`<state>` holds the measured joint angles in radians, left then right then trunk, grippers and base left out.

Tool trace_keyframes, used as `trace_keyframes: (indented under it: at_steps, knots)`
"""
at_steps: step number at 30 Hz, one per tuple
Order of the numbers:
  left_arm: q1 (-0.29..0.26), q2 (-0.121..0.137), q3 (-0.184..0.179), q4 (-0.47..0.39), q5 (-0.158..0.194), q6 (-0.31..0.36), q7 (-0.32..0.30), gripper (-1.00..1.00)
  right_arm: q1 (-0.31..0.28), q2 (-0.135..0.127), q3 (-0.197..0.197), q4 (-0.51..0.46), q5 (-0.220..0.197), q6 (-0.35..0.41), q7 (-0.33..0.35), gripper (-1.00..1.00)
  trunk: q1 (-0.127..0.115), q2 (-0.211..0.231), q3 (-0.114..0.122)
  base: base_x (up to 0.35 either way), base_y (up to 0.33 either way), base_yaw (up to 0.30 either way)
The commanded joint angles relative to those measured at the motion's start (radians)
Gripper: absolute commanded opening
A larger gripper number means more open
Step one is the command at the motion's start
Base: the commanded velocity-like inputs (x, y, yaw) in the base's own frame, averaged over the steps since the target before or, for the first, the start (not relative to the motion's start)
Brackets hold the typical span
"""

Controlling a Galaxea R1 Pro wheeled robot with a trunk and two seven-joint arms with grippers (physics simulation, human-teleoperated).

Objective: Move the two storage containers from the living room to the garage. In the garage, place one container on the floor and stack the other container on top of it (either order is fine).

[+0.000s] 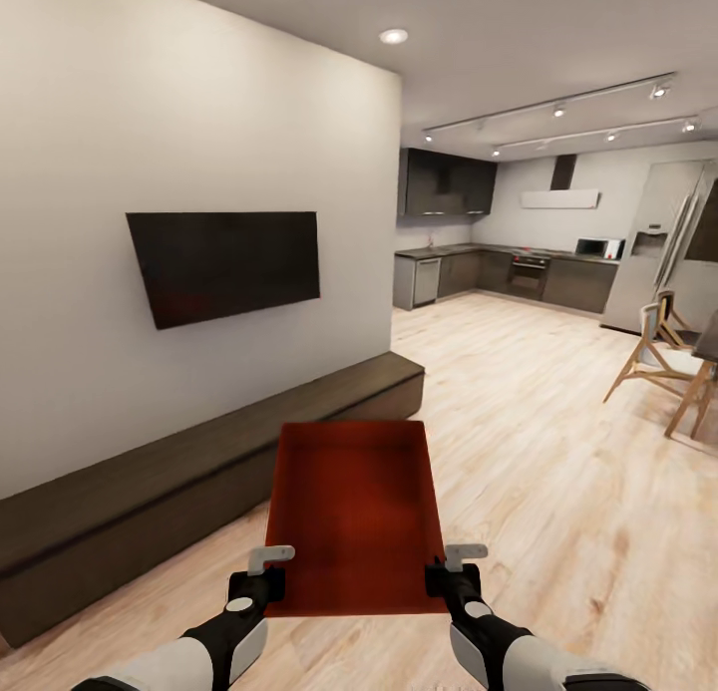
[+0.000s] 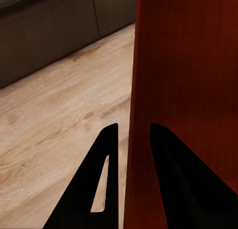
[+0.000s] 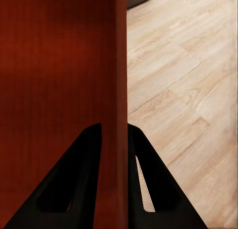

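An orange-red storage container is carried in front of the robot, held level above the light wood-plank floor, its open top facing up and its long sides running away from the camera. The left claw is clamped on the container's left wall near the close corner, and the right claw is clamped on the right wall at the matching spot. In the left wrist view the left claw has one dark finger on each face of the thin red wall, pressed narrow around it; the right wrist view shows the right claw pinching its wall the same way.

To the left stands a white wall with a black wall-mounted TV, and below it a long, low dark cabinet runs along the floor, just beside the container's left side. Farther off, a dark kitchen with an oven, a microwave and a steel fridge lines the back wall. Wooden chairs stand at the right edge
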<state>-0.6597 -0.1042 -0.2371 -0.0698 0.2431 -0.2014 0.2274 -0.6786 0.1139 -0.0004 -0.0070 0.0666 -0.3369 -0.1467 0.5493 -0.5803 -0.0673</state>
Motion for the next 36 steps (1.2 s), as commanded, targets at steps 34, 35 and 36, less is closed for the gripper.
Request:
trace_keyframes:
  at_steps: [34, 35, 36]
  knots:
    - [-0.001, 0.000, -0.016, -0.001, 0.004, -0.007, 0.012, -1.00, -0.001, 0.009, 0.007, 0.004, -0.011, -0.004, -0.004, -1.00, 0.000, -0.002, -0.002, 0.000, 0.000, -0.279]
    - [-0.001, 0.000, -0.016, -0.001, 0.004, -0.008, 0.012, -1.00, -0.001, 0.009, 0.007, 0.004, -0.011, -0.004, -0.004, -1.00, 0.000, -0.002, -0.002, 0.000, 0.000, -0.279]
    - [-0.001, 0.000, -0.016, -0.001, 0.004, -0.007, 0.012, -1.00, -0.001, 0.009, 0.007, 0.004, -0.011, -0.004, -0.004, -1.00, 0.000, -0.002, -0.002, 0.000, 0.000, -0.279]
